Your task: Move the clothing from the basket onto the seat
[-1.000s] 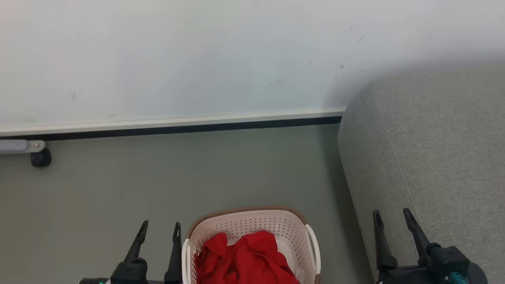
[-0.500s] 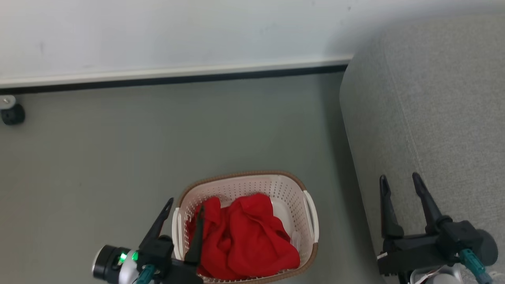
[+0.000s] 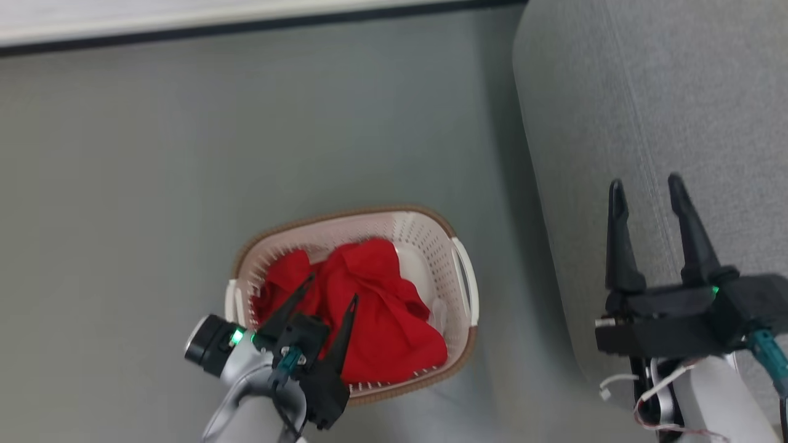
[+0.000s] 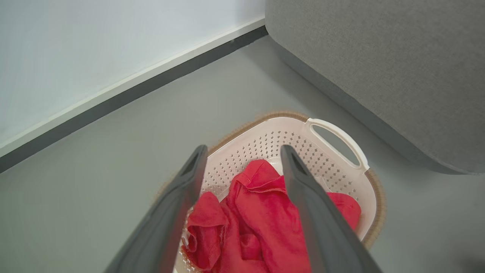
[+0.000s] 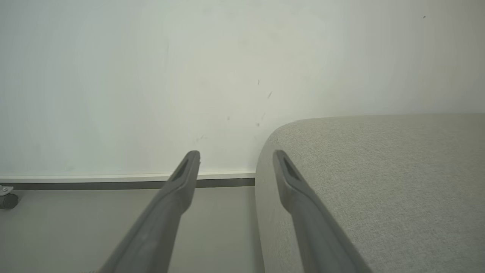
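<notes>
Wide open and empty, the left gripper [image 3: 330, 289] has moved above the red clothing [image 3: 381, 307] in the laundry basket [image 3: 345, 215], ready to grasp; the right gripper [image 3: 645, 182] hangs open, empty.

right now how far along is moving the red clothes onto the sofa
Nothing done yet: the crumpled bright-red fabric clothing lies in the cream-white perforated plastic basket, and the visible part of the grey woven sofa holds none. In hand: the left gripper hangs open over the clothing, gripping nothing; the right gripper is open by the sofa. Left: grasp, lift, place.
</notes>
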Tool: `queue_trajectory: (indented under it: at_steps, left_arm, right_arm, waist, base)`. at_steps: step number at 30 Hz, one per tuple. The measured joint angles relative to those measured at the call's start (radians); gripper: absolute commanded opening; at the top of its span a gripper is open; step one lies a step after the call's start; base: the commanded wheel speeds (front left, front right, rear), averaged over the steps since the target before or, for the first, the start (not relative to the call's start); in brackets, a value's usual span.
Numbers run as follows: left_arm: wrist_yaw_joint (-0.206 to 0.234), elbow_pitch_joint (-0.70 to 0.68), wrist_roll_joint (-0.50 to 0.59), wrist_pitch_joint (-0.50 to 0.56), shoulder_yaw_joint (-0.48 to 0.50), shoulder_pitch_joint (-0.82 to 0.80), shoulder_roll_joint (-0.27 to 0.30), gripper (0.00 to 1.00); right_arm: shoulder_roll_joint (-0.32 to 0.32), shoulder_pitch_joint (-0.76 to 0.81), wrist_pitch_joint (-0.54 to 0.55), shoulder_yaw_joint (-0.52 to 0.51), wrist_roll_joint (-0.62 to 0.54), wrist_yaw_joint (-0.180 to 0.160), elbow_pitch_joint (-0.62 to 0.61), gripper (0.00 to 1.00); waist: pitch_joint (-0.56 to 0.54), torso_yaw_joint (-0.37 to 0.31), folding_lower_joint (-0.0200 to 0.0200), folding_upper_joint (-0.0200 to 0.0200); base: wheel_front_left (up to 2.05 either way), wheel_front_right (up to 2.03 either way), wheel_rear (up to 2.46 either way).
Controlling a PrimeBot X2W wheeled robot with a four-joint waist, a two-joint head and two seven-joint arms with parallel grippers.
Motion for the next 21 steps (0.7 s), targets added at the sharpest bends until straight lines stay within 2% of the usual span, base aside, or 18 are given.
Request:
queue_trajectory:
  at_steps: [10,21]
  left_arm:
    - [-0.024,0.121,0.053,0.04,-0.044,-0.133,-0.007,1.0]
    - [-0.034,0.209,0.062,0.078,-0.057,-0.283,-0.017,1.0]
  right_arm:
    - [0.005,-0.106,0.0,-0.011,-0.012,0.003,-0.072,1.0]
    - [0.006,-0.194,0.0,-0.023,-0.036,0.003,-0.155,1.0]
  waist:
    - [0.149,-0.049,-0.0001,0.0001]
    - [0.317,-0.075,-0.0001,0.0001]
  base:
    - [0.0,0.0,0.0]
    - [0.0,0.0,0.0]
